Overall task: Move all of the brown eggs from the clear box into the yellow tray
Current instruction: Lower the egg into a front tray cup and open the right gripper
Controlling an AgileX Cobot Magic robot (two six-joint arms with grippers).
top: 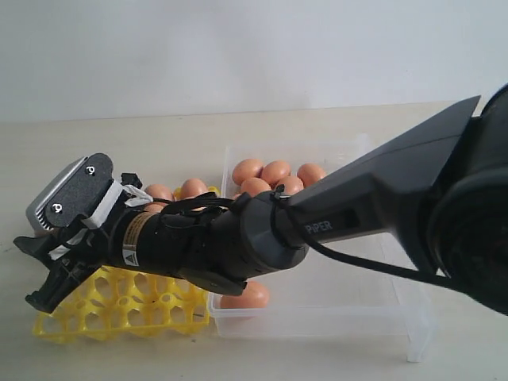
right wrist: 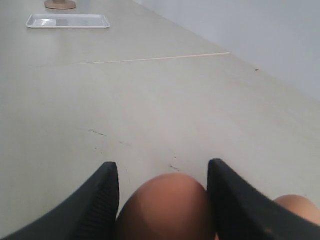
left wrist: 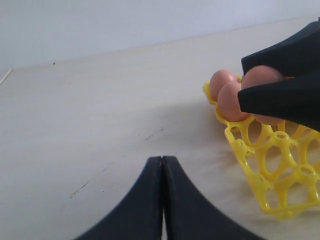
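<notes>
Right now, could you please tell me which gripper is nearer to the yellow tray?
Right. The right gripper hangs over the yellow tray, a brown egg between its fingers; the shut left gripper sits off beside the tray, over the table.

wall (top: 238,48): plain white | table (top: 119,143): pale beige, scuffed | light: even

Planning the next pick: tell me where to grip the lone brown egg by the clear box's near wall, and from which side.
Grip the lone egg across its rounded middle, coming straight down from above. It sits in the clear box's near left corner, so a sideways approach would likely hit the walls. The arm hides its top, so its exact pose is unclear.
</notes>
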